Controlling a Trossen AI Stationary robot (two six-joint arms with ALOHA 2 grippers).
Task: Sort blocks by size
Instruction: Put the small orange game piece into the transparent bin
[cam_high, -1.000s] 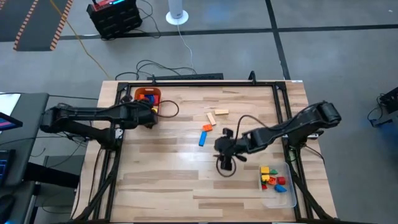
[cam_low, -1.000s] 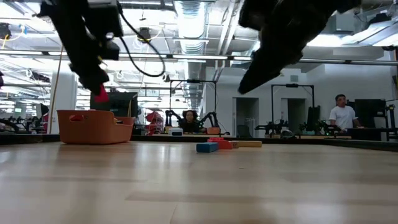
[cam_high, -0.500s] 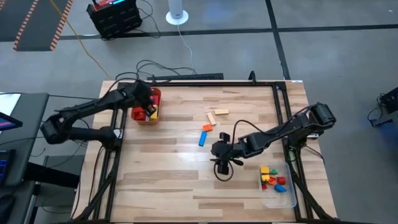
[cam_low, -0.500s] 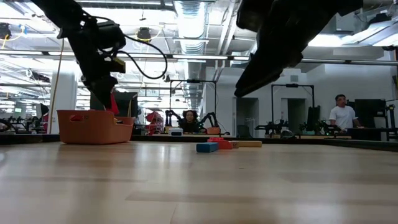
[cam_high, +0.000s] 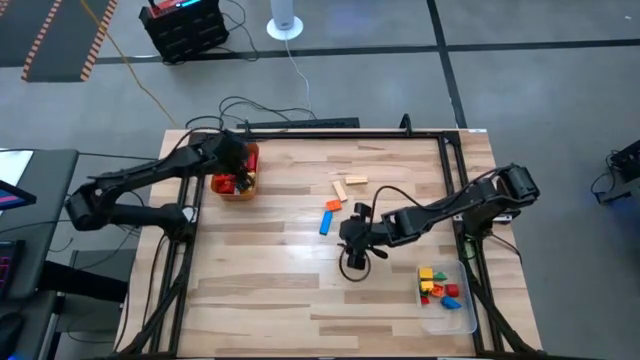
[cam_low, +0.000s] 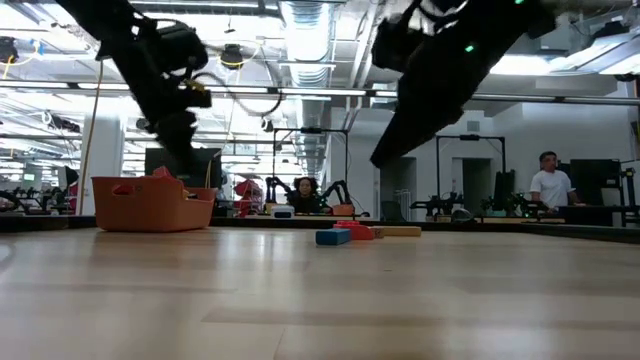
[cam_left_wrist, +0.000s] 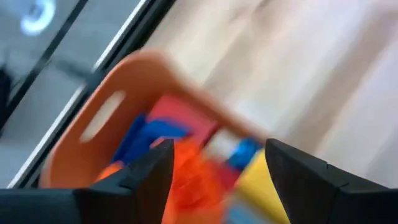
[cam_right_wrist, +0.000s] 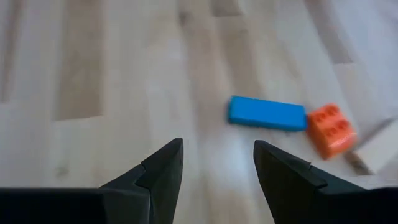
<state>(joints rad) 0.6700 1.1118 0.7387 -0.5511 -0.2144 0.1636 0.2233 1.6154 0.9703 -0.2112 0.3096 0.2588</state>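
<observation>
from the high view: the left gripper (cam_high: 232, 168) hangs over the orange bin (cam_high: 236, 170) at the table's far left corner, with red, blue and yellow blocks packed inside it. the right gripper (cam_high: 354, 262) sits mid-table, just beside the loose cluster. that cluster is a blue block (cam_high: 326, 222), an orange block (cam_high: 333, 205) touching its far end, and two tan blocks (cam_high: 350, 184) a little beyond. down at the near right corner, the clear tray (cam_high: 450, 313) already carries a handful of small bricks in yellow, red, green and blue. so my read: most of the sorting is done, four pieces left on the wood.

low view now: the orange bin stands on the left with a red piece peeking over its rim, the left arm hangs above it, and the leftovers lie in a short row mid-table. people are in the room behind, well away.

left wrist view: fingers spread apart, nothing between them, bin and its jumble of colours straight ahead. looks like a released hand over the drop.

right wrist view: fingers parted and empty, the blue block (cam_right_wrist: 267, 114) ahead with the orange block (cam_right_wrist: 331, 129) touching its end, a tan edge just past that.

room to move: bare wood all around the cluster, so the right arm has an easy approach. the tight spots are the bin and the tray, both hard against the table frame at their corners.
</observation>
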